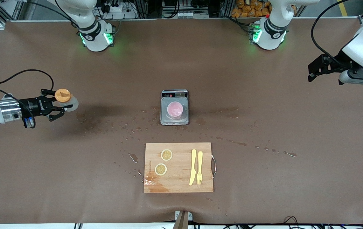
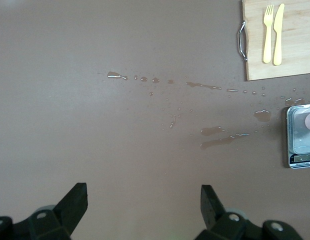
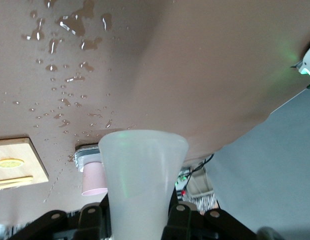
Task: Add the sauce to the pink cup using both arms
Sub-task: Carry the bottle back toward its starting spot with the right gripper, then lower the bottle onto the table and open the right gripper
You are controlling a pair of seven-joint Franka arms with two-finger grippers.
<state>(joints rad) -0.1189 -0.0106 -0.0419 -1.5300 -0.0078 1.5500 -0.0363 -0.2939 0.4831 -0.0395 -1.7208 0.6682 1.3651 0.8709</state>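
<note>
Right hand (image 1: 61,106) around tilted sauce bottle (image 1: 65,99).

Your sauce bottle (image 1: 66,101) is a small translucent greyish squeeze bottle with an orange cap, held up in the air over the counter toward the right arm's end; it looks tilted, though you can't judge how far. Your pink cup (image 1: 175,110) is a pale pink tumbler, standing upright at mid-counter, well apart from the bottle, mouth open upward.
</note>
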